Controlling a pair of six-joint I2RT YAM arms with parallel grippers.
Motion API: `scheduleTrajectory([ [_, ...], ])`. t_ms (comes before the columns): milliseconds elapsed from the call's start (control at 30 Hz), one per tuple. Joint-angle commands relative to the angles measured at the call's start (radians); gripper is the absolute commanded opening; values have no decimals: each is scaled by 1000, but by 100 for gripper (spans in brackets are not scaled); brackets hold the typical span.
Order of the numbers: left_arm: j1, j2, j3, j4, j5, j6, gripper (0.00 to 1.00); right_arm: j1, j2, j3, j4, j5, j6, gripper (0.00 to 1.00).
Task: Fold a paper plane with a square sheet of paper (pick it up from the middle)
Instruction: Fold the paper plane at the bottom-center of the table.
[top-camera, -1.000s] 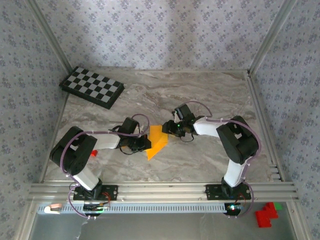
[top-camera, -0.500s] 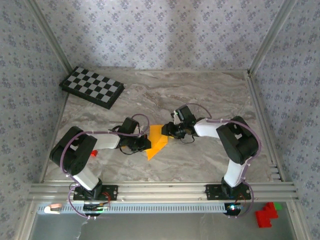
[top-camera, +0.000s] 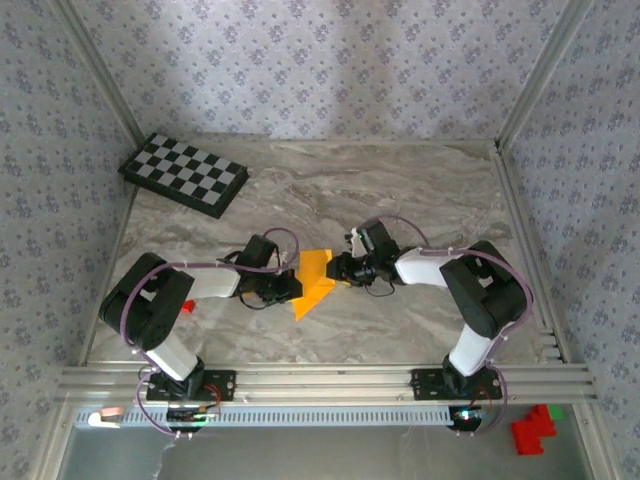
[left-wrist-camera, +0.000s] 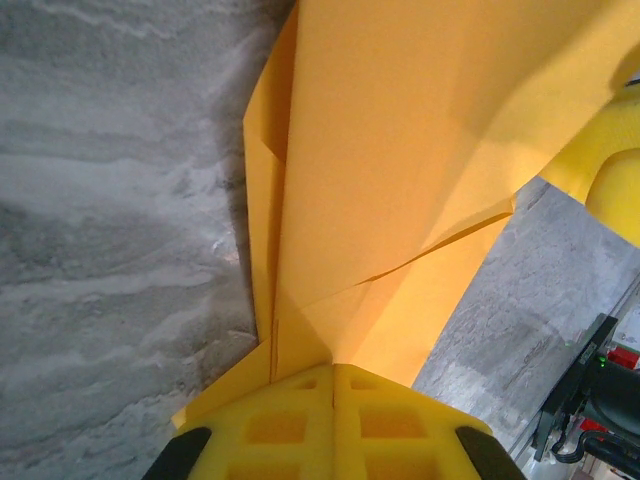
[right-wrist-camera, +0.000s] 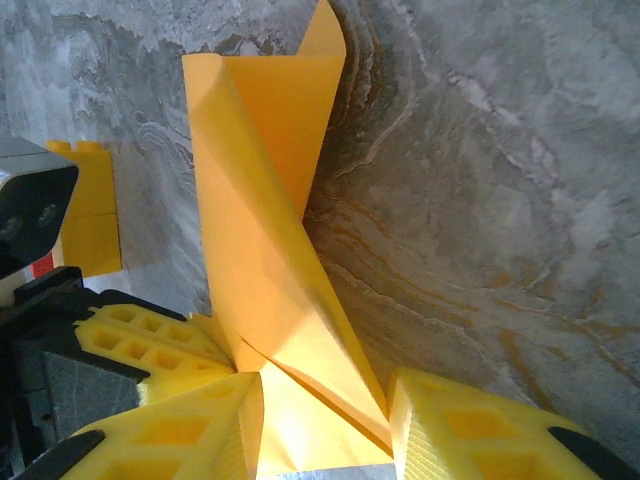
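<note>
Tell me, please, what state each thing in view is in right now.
square sheet of paper: folded narrower, creased, one flap standing up.
left gripper: shut on the square sheet of paper.
right gripper: open, fingers on either side of the raised fold.
checkered board: lying flat at the table's far left, apart from both arms.

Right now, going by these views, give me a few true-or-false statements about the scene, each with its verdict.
1. The left fingers are shut on the folded orange-yellow paper sheet. True.
2. The right fingers are pressed flat together. False: they stand apart, with the paper between them.
3. The black-and-white checkered board lies under the paper. False: it lies apart from it, at the far left corner of the table.
4. The paper already carries creases. True.
</note>
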Motion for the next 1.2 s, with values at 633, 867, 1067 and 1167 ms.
scheduleTrajectory([
  [633,4,-23,7,-77,-22,25,2,-6,20,52,-65,6,-99,24],
  [867,3,-25,20,-91,-22,30,3,-8,-8,51,-96,21,-90,8],
  [1067,-16,-64,35,-87,-29,53,14,12,-80,30,-97,28,47,1],
  [1167,-47,-120,32,-94,-75,88,18,34,-123,13,-98,61,136,0],
])
